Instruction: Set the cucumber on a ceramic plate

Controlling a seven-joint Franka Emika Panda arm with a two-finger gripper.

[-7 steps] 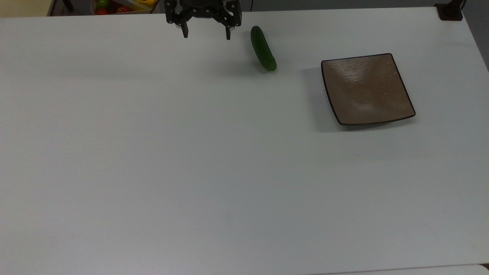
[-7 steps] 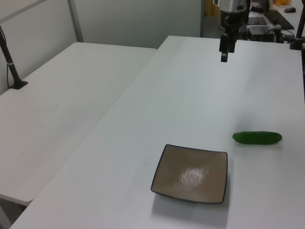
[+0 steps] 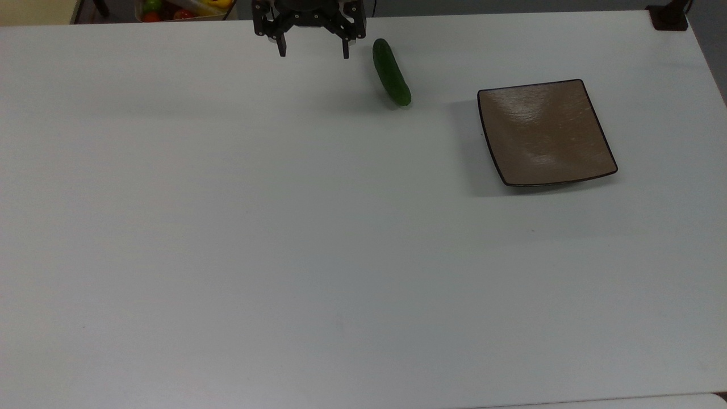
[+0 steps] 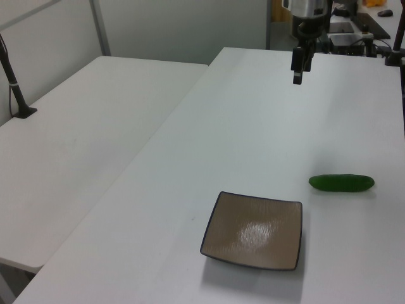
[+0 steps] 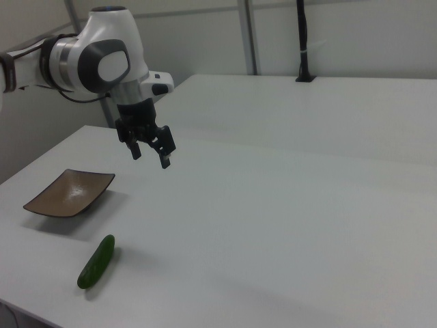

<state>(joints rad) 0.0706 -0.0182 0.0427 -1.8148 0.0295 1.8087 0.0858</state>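
No brand, label or writing can be read on anything here. The ceramic plate (image 3: 545,132), square, glossy brown with a thin dark rim, has nothing in it; it sits flat on the white table (image 3: 284,255) at about 2 o'clock from the middle of the top view. In the top view's upper left corner, past the table's far edge, a container (image 3: 182,8) holds red, green and yellow items, too cut off to name.

The cucumber (image 3: 391,72) lies on the bare table, well apart from the plate, at about 12 o'clock in the top view, its long axis running from 11 to 5 o'clock. In the left view the cucumber (image 4: 342,183) is at 2 o'clock from the plate (image 4: 254,230); in the right view the cucumber (image 5: 96,262) is at 5 o'clock from the plate (image 5: 69,194).

The gripper (image 3: 313,50) hangs above the table just beside the cucumber's far end, at 9 o'clock from it in the top view, fingers spread wide and holding nothing; it is also seen at (image 5: 151,154) and (image 4: 297,76)
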